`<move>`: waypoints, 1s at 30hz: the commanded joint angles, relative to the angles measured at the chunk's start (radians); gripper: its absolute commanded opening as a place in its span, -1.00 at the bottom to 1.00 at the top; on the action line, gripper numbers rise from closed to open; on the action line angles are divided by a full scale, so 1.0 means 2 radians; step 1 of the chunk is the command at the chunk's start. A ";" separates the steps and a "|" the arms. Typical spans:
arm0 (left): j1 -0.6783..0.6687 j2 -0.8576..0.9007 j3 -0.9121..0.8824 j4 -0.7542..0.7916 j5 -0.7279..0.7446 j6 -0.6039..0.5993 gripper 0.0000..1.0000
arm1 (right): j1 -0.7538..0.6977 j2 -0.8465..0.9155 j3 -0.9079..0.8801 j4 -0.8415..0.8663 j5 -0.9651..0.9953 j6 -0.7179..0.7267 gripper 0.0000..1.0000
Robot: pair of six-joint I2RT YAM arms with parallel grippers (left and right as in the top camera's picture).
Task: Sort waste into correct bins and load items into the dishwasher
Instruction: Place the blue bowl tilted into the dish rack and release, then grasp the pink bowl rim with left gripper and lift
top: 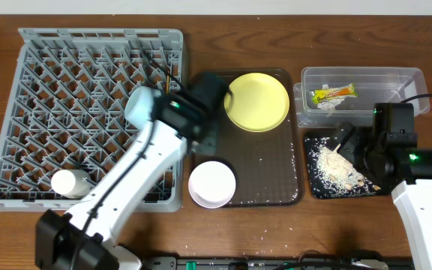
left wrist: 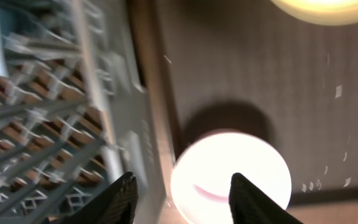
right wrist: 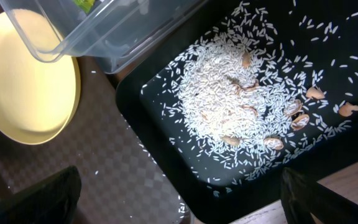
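The grey dish rack (top: 51,90) fills the left and holds a small white cup (top: 70,182), a light blue bowl (top: 141,103) and thin chopsticks (top: 172,75). The yellow plate (top: 256,101) and the white-pink bowl (top: 212,184) sit on the brown serving tray (top: 268,165). My left gripper (top: 214,88) is open and empty over the tray's left side; in its wrist view, its jaws (left wrist: 182,196) frame the bowl (left wrist: 229,177). The clear tub (top: 411,82) holds the wrapper (top: 333,94) and white paper (top: 327,106). My right gripper (right wrist: 179,205) is open and empty over the black tray (right wrist: 148,124), which holds rice crumbs (right wrist: 229,93).
The rack's side wall (left wrist: 123,118) runs close along the brown tray's left edge. Stray rice grains lie on the brown tray (right wrist: 135,180) and on the wood table near the front (top: 261,251). The clear tub (right wrist: 104,31) stands right behind the black tray.
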 commanded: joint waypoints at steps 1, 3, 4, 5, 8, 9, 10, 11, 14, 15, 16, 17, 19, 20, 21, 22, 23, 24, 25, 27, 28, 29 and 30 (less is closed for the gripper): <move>-0.052 0.027 -0.038 -0.002 -0.050 -0.021 -0.11 | -0.003 0.000 0.001 -0.001 0.005 0.004 0.98; -0.078 0.048 -0.057 0.002 -0.083 -0.058 -0.22 | -0.003 0.000 0.001 -0.001 0.005 0.004 0.99; -0.087 0.063 -0.064 0.005 -0.079 -0.078 -0.35 | -0.003 0.000 0.001 -0.001 0.005 0.004 0.98; -0.096 0.078 -0.067 0.011 -0.067 -0.087 -0.52 | -0.003 0.000 0.001 -0.001 0.005 0.004 0.99; -0.130 0.132 -0.071 0.073 0.007 -0.085 -0.80 | -0.003 0.000 0.001 -0.001 0.005 0.004 0.99; -0.141 0.145 -0.070 0.100 0.038 -0.076 -0.83 | -0.003 0.000 0.001 -0.001 0.005 0.004 0.99; -0.148 0.149 -0.070 0.117 0.057 -0.068 -0.84 | -0.003 0.000 0.001 -0.001 0.005 0.004 0.99; -0.152 0.150 -0.069 0.124 0.065 -0.065 -0.84 | -0.003 0.000 0.001 -0.001 0.005 0.004 0.98; -0.153 0.136 -0.032 0.097 0.066 -0.062 -0.53 | -0.003 0.000 0.001 -0.001 0.005 0.004 0.99; -0.152 0.125 -0.019 0.082 0.065 -0.051 -0.43 | -0.003 0.000 0.001 -0.001 0.005 0.004 0.98; -0.152 0.112 -0.009 0.067 0.061 -0.037 -0.31 | -0.003 0.000 0.001 -0.001 0.005 0.004 0.98; -0.151 0.096 -0.004 0.055 0.046 -0.034 -0.24 | -0.003 0.000 0.001 -0.001 0.005 0.004 0.99; -0.143 0.076 -0.004 0.016 -0.027 -0.042 -0.17 | -0.003 0.000 0.001 -0.001 0.005 0.004 0.99; -0.139 0.076 -0.005 0.006 -0.042 -0.049 -0.17 | -0.003 0.000 0.001 -0.001 0.005 0.004 0.99; -0.134 0.077 -0.009 0.000 -0.052 -0.053 -0.16 | -0.003 0.000 0.001 -0.001 0.005 0.004 0.99; -0.121 0.079 -0.021 -0.002 -0.055 -0.054 -0.16 | -0.003 0.000 0.001 -0.001 0.005 0.004 0.98; -0.105 0.081 -0.035 0.001 -0.055 -0.061 -0.16 | -0.003 0.000 0.001 -0.001 0.005 0.004 0.99; -0.095 0.083 -0.045 0.007 -0.055 -0.067 -0.16 | -0.003 0.000 0.001 -0.001 0.005 0.004 0.99; -0.079 0.085 -0.064 0.024 -0.046 -0.066 -0.17 | -0.003 0.000 0.001 -0.001 0.005 0.004 0.99; -0.061 0.090 -0.091 0.067 -0.005 -0.045 -0.17 | -0.003 0.000 0.001 -0.001 0.005 0.004 0.99; -0.053 0.093 -0.111 0.100 0.038 -0.026 -0.17 | -0.003 0.000 0.001 -0.001 0.005 0.005 0.99; -0.048 0.101 -0.134 0.119 0.051 -0.027 -0.24 | -0.003 0.000 0.001 -0.001 0.005 0.004 0.99; -0.047 0.101 -0.138 0.121 0.051 -0.027 -0.27 | -0.003 0.000 0.001 -0.001 0.005 0.004 0.99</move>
